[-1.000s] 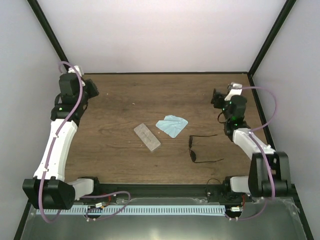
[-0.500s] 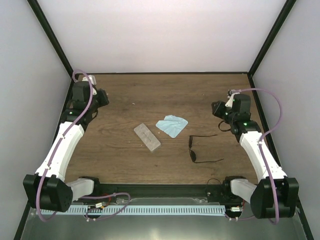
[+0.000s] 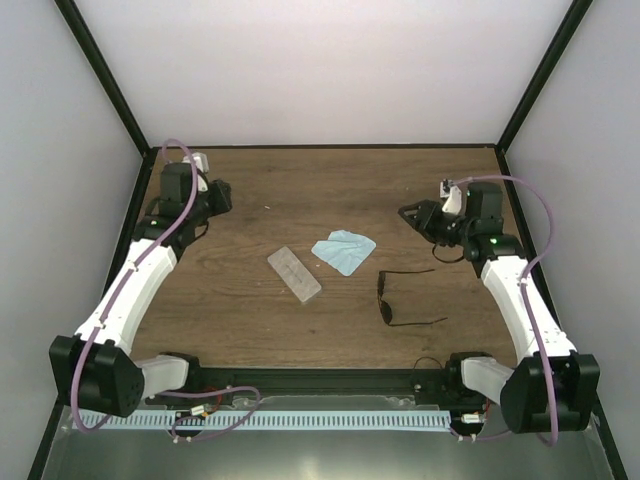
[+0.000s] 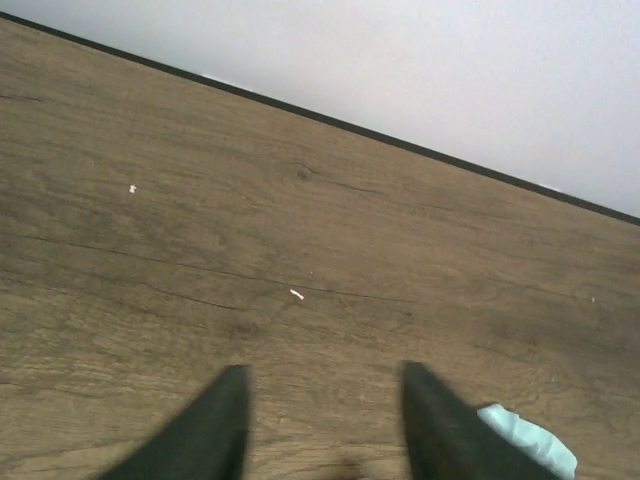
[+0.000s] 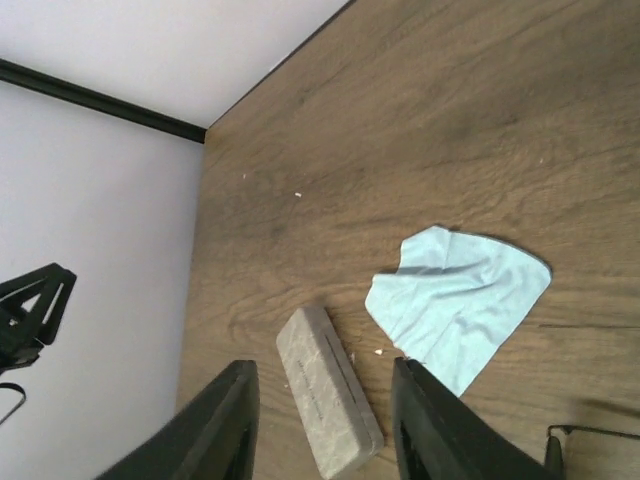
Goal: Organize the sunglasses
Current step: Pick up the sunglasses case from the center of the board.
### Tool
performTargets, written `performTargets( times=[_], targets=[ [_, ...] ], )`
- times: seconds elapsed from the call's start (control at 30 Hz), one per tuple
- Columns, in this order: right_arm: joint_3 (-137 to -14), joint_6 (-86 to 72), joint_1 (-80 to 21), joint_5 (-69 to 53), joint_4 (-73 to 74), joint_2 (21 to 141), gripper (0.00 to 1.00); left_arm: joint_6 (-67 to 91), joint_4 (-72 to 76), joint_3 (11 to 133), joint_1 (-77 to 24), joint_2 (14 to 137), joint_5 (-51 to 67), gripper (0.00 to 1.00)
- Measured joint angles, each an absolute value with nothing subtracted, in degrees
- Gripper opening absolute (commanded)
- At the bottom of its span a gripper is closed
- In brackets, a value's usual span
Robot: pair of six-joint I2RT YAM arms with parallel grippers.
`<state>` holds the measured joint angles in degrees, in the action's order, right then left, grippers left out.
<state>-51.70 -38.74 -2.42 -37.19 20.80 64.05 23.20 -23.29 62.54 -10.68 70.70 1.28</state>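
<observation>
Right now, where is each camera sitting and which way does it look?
Top external: above and behind the bases, looking down on the table, left arm, right arm, sunglasses, grey case and light blue cloth.
Left wrist: on the left arm, facing across the wood toward the back wall; the open left end effector shows.
Right wrist: on the right arm, facing the case and cloth; the open right end effector shows.
Shared: both wrist views catch the cloth.

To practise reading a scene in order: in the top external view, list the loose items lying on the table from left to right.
grey case → light blue cloth → sunglasses
</observation>
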Motion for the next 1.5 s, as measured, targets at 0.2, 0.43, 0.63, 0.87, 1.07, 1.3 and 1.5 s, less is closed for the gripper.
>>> performTargets(
  times=[0.2, 0.43, 0.63, 0.87, 1.07, 1.3, 1.5],
  targets=[
    [-55.7, -31.9, -7.4, -36.2, 27.8, 67.5, 0.87, 23.9, -23.9, 60.9, -11.2, 67.9, 1.1, 1.00],
    [-64.2, -29.6, -28.4, -20.8, 33.1, 76.9, 0.89, 25.4, -24.5, 53.2, -11.2, 62.7, -2.9, 1.00],
    [-78.1, -24.9, -45.8, -4.6, 36.4, 92.2, 0.99, 25.6, -26.6, 51.3, -11.2, 60.2, -6.5, 1.00],
    [-79.5, -20.4, -52.0, 0.0, 36.8, 103.1, 1.00, 25.7, -29.6, 49.4, -11.2, 56.9, -7.0, 1.00],
    [-79.4, -18.6, -52.3, -0.5, 35.9, 104.9, 1.00, 26.5, -32.2, 44.8, -11.1, 52.8, -5.9, 1.00],
    [-79.5, -17.7, -54.1, -1.4, 34.5, 107.8, 0.99, 26.4, -34.3, 42.7, -11.1, 51.4, -5.4, 1.00],
    [-79.5, -17.6, -55.0, -1.4, 34.5, 111.1, 0.92, 25.6, -34.9, 42.5, -11.1, 51.3, -3.7, 1.00]
  ],
)
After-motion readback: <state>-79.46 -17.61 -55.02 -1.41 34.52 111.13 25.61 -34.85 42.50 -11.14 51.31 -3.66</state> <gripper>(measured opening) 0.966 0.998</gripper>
